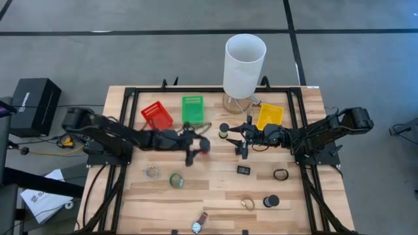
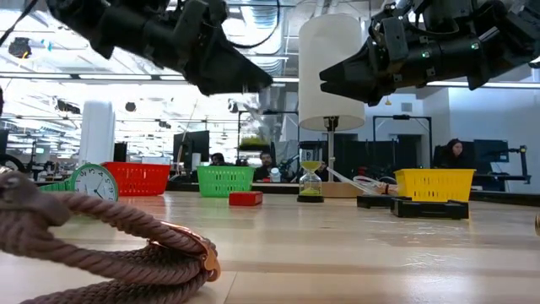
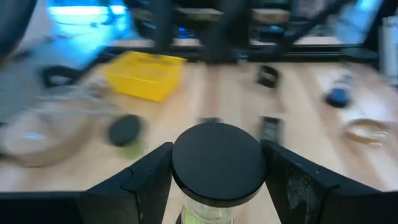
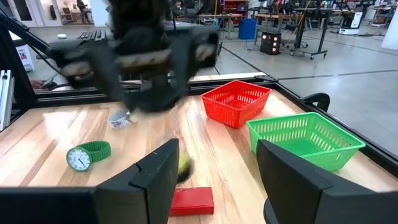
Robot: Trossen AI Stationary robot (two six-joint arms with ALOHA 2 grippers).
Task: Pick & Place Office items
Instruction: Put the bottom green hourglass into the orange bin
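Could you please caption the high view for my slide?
Left gripper and right gripper hover centrally before the red bin, green bin and yellow bin, office items scattered.

Two dark, jointed arms: left arm [image 1: 117, 136] and right arm [image 1: 320, 134], each of matte black segments with black cables trailing from the base. Each ends in two broad, angular black fingers [image 4: 155, 177]. Small green lights dot the right arm's wrist housing.

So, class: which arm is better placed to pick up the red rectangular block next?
Right. Its open hand faces the red rectangular block directly; the left hand is busy at a black-capped clear cylinder.
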